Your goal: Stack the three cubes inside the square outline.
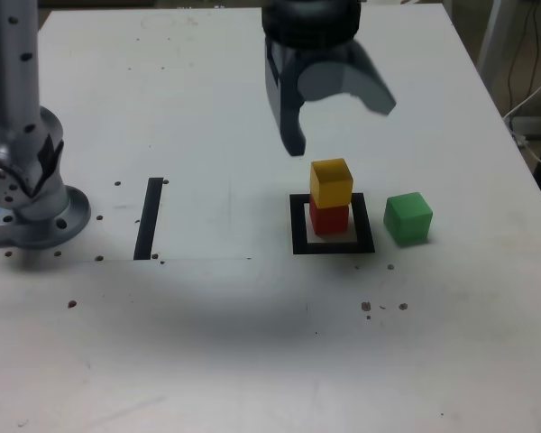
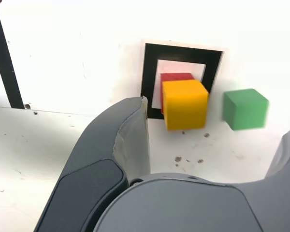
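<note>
White table [image 1: 207, 108]: yellow cube [image 1: 331, 181] sits on red cube [image 1: 328, 217] inside the square outline [image 1: 299, 224] below the wide-open, empty gripper [image 1: 338, 122], green cube [image 1: 408, 217] apparently still waiting beside.

No legible text, labels, brand marks, numbers or signs appear on any surface in either the exterior or wrist view.

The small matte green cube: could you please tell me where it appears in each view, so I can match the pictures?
Exterior view: the small matte green cube sits on the table just outside the thick black tape square outline, on the exterior view's right.
Wrist view: it lies apart, beside the outline.
Shared landmark: the yellow cube stacked on the red cube.
</note>
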Robot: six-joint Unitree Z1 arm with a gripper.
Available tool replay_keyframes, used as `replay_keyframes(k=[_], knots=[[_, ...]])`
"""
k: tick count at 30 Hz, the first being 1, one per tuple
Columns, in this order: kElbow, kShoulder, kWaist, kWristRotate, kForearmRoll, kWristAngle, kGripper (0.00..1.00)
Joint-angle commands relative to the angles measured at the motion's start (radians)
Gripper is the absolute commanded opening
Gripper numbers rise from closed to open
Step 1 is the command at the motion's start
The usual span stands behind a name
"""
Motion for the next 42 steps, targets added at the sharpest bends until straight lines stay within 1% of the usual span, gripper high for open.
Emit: replay_keyframes(k=[1, 7, 11, 17, 22, 25, 27, 37, 42], knots=[[-0.030, -0.003, -0.016, -0.018, 0.025, 0.010, 1.00], [-0.159, 0.032, -0.093, -0.092, 0.072, 0.024, 1.00], [-0.228, 0.079, -0.127, -0.121, 0.084, 0.012, 1.00], [-0.356, 0.171, -0.147, -0.126, 0.121, -0.007, 1.00], [-0.404, 0.225, -0.147, -0.126, 0.119, 0.004, 1.00], [-0.413, 0.253, -0.140, -0.119, 0.114, 0.014, 1.00], [-0.411, 0.272, -0.132, -0.114, 0.110, 0.015, 1.00], [-0.406, 0.373, -0.064, -0.091, 0.063, -0.012, 0.99], [-0.414, 0.422, -0.033, -0.074, 0.033, -0.032, 0.99]])
